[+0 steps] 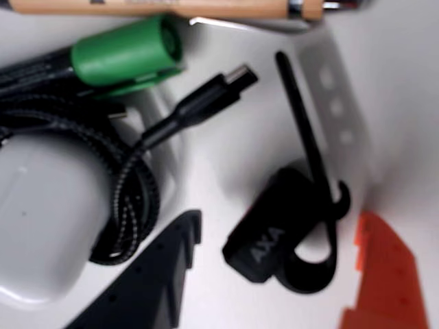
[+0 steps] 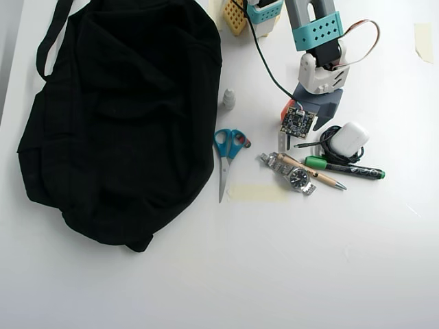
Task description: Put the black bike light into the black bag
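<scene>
The black bike light lies on the white table in the wrist view, its thin loop strap curving up and back around it. My gripper is open and low over it, with the black finger to the light's left and the orange finger to its right; neither touches it. In the overhead view my gripper hides the light. The black bag lies floppy on the left half of the table, its long strap at the top left.
Close to the light lie a coiled black cable with a white case, a green marker, a wooden pen and a steel watch. Blue scissors and a small grey cylinder sit beside the bag.
</scene>
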Robot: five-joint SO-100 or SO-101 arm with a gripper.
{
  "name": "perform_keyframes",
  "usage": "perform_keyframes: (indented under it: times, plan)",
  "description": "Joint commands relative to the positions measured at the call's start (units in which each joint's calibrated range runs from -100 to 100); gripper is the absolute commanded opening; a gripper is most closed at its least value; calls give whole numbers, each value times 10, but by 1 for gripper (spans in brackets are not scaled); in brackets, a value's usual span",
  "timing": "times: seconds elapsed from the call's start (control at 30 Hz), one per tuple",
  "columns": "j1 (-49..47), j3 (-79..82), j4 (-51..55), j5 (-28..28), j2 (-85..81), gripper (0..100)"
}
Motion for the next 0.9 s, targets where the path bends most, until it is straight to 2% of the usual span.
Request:
perform_keyframes:
  times: [0.0, 0.73, 0.87]
  plan:
    - [5, 3, 17, 2, -3, 29]
    - [27, -9, 20, 0, 8, 29]
    - [24, -9, 20, 0, 8, 22]
